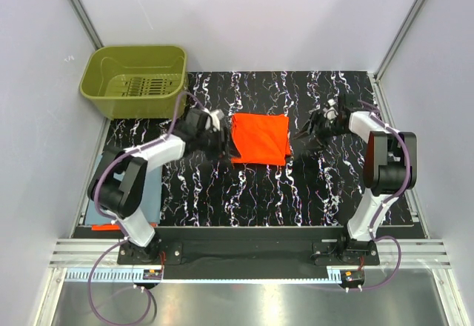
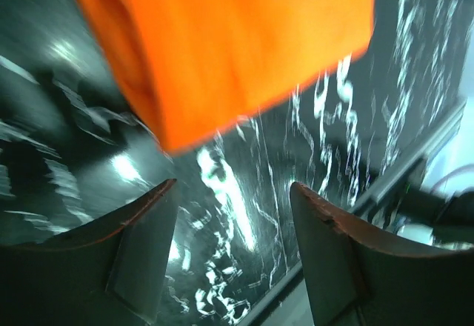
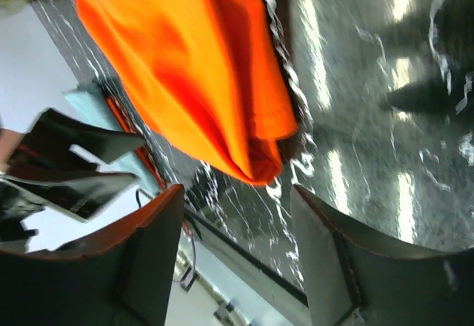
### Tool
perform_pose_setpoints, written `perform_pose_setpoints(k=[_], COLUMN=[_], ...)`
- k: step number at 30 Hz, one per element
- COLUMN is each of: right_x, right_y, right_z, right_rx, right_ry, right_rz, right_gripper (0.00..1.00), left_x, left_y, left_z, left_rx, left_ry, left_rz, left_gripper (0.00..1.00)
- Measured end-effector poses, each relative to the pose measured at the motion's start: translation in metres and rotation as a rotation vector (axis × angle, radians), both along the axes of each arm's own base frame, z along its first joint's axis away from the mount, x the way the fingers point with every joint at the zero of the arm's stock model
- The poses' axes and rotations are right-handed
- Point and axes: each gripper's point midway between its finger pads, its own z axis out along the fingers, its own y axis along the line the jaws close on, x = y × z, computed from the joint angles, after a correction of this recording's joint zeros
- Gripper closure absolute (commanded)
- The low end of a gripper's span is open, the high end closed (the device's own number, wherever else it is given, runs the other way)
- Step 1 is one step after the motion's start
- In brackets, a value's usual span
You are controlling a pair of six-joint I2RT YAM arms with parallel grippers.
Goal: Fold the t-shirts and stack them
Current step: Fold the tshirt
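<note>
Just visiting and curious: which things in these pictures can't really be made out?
Blue-grey cloth, top view: mostly under the left arm; its shape is unclear.
Orange t-shirt, both wrist views: cut off by the top edge, blurred.
Left gripper, top view: too small to tell whether it touches the shirt.

Here's how I see it: the folded bright orange cloth t-shirt (image 1: 259, 138) lies mid-table on the black marbled mat (image 1: 244, 200). The left gripper (image 1: 226, 147) is just beside its left edge, the right gripper (image 1: 301, 136) just off its right. The olive-green plastic basket (image 1: 133, 107) sits at the far left. The dusty blue-grey folded t-shirt (image 1: 154, 193) lies near left, partly under the left arm.
</note>
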Motion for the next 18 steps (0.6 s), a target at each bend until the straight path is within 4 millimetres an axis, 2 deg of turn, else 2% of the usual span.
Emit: perform_pose_setpoints(k=[3, 5, 9, 11, 13, 18], right_x=[0.023, 0.042, 0.081, 0.095, 0.104, 0.118], right_y=[0.001, 0.001, 0.007, 0.013, 0.018, 0.028], right_z=[0.011, 0.018, 0.023, 0.019, 0.011, -0.004], right_rx=[-0.023, -0.038, -0.049, -0.051, -0.057, -0.066], right_ry=[-0.05, -0.09, -0.145, -0.158, -0.153, -0.142], right_rz=[-0.011, -0.021, -0.032, -0.026, -0.021, -0.009], right_gripper=[0.43, 0.47, 0.46, 0.44, 0.44, 0.5], left_x=[0.041, 0.078, 0.132, 0.149, 0.156, 0.16], left_y=[0.017, 0.022, 0.013, 0.004, 0.001, -0.002], left_z=[0.023, 0.038, 0.044, 0.034, 0.023, -0.004], left_rx=[-0.007, -0.017, -0.031, -0.033, -0.028, -0.009], left_ry=[-0.055, -0.105, -0.169, -0.167, -0.154, -0.108], left_rz=[0.069, 0.1, 0.103, 0.095, 0.095, 0.097], left_gripper=[0.39, 0.46, 0.46, 0.45, 0.45, 0.44])
